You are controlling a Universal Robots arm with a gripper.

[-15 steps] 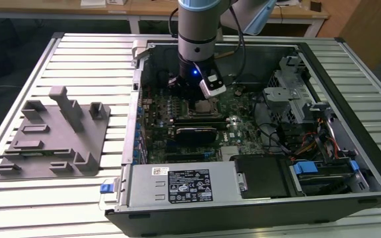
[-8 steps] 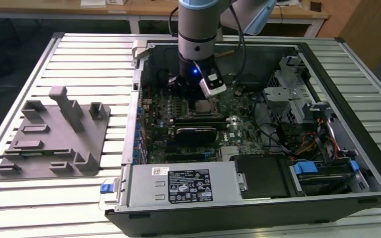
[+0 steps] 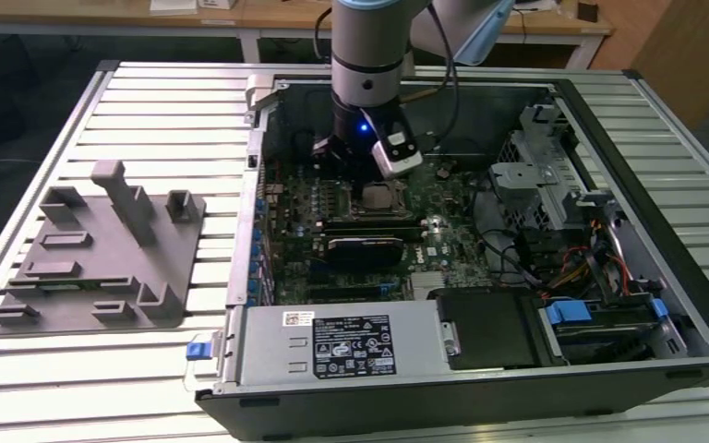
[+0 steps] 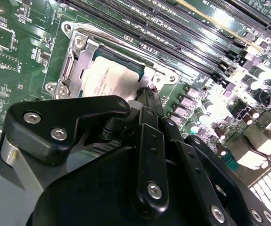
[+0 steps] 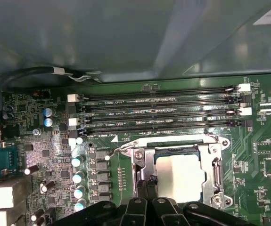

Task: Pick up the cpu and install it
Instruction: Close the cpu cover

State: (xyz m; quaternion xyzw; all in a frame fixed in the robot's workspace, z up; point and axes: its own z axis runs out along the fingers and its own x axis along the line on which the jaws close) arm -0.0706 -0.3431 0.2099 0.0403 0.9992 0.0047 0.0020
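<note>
The cpu (image 4: pixel 108 77), a flat square chip with a silvery top, lies flat inside the metal-framed socket (image 4: pixel 71 63) on the green motherboard. It also shows in the first wrist view as the cpu (image 5: pixel 180 178) and in the exterior view as the cpu (image 3: pixel 384 195). My gripper (image 4: pixel 147 94) hangs just over the socket's edge, beside the chip. Its black fingers (image 5: pixel 143 190) stand close together with nothing between them. In the exterior view my gripper (image 3: pixel 361 175) is low inside the open computer case.
Long memory slots (image 5: pixel 159 113) run beside the socket. The case wall (image 3: pixel 254 129), a drive cage (image 3: pixel 552 175) with cables and the power supply (image 3: pixel 342 346) ring the board. A grey moulded fixture (image 3: pixel 96 254) sits on the slatted table at the exterior view's left.
</note>
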